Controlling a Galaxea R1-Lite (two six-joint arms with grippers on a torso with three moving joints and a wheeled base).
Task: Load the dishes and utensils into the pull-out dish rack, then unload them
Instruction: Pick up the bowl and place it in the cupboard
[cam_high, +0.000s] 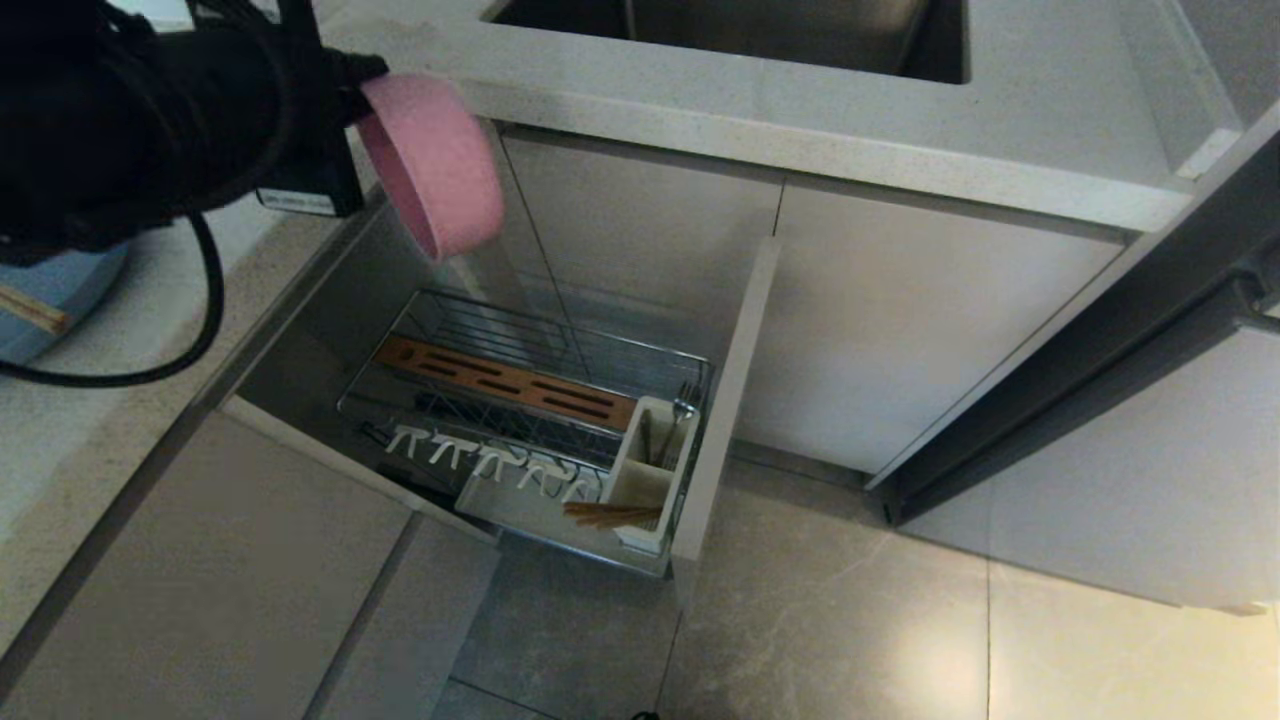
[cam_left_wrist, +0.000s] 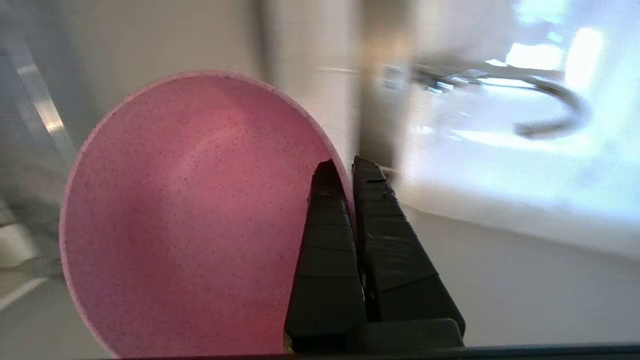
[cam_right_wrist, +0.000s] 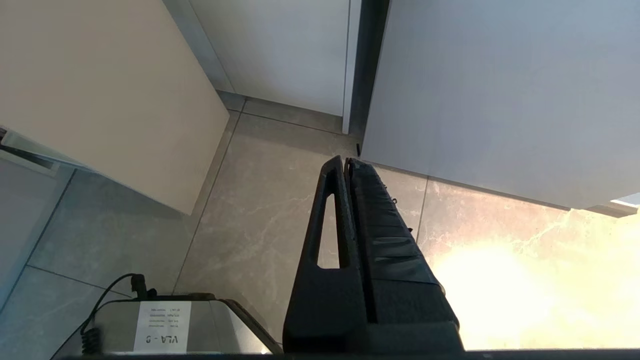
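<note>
A white label (cam_right_wrist: 161, 325) stuck on the metal-grey robot base (cam_right_wrist: 220, 327), seen in the right wrist view, carries small print; its largest line appears upside down and reads "VLA - 2" or similar, the last character being unclear. The smaller lines above it cannot be read. In the head view, a white sticker (cam_high: 296, 201) on the left arm's black housing bears print too small to make out.

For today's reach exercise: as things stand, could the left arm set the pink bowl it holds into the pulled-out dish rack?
Probably yes. The left gripper pinches the pink bowl by its rim, up above the dish rack, which stands pulled out with nothing over it.
</note>
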